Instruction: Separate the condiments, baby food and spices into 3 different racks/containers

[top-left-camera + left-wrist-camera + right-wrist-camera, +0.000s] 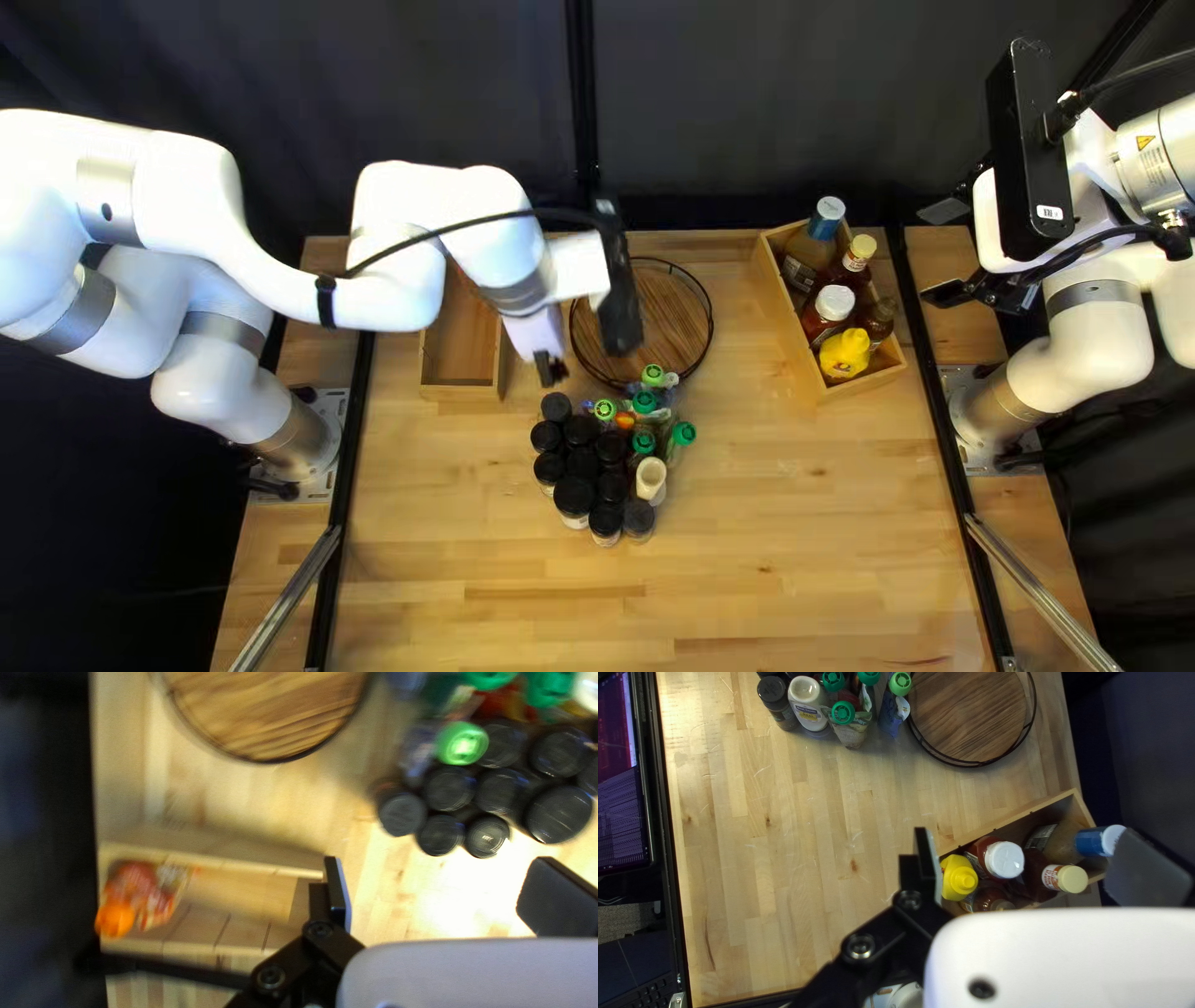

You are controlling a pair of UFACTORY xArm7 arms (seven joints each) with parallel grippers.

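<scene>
As the top left view shows black-lidded jars [574,494] and green-capped pouches [644,402] crowded well inside the surface's [772,560] far edge, with condiments [847,352] boxed near its far-right corner, picking best starts outermost. By the left wrist view, my spread left jaws should close squarely below a light green cap [462,743], then release beside the orange-capped pouch [140,890]. In the right wrist view, those jaws, also spread, should wait clear.

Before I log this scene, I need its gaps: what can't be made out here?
Black-lidded jars: contents, top left view; lids cover them.
Orange-capped package: print, left wrist view; blurred.
Left box: far end, top left view; behind my left arm.
Round tray: full outline, right wrist view; cut off by the edge.
</scene>
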